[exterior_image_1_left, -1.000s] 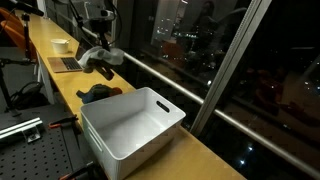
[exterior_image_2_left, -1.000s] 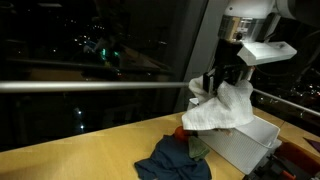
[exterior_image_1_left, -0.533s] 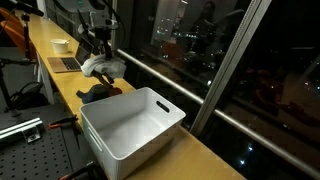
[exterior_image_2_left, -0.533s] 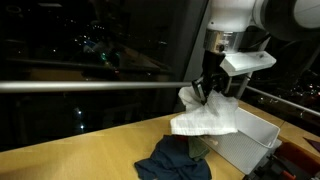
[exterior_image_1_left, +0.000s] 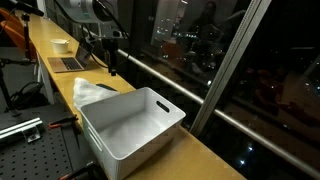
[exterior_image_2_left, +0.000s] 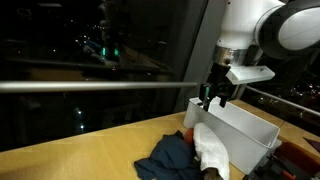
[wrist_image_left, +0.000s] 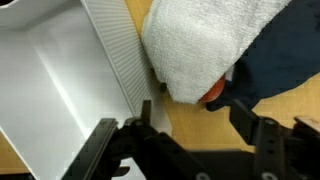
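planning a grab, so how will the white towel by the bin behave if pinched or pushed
Probably floppy: the white towel slumps in a soft heap over the dark blue cloth. Its fluffy terry pile suggests light and grippy, not slippery. Pushed, it would likely bunch and drag that cloth.

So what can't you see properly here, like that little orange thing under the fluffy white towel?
Orange thing: wrist view, mostly buried under the white terry towel and dark blue cloth; can't tell what it is.
White plastic bin: in an exterior view, its own wall hides most of the inside.
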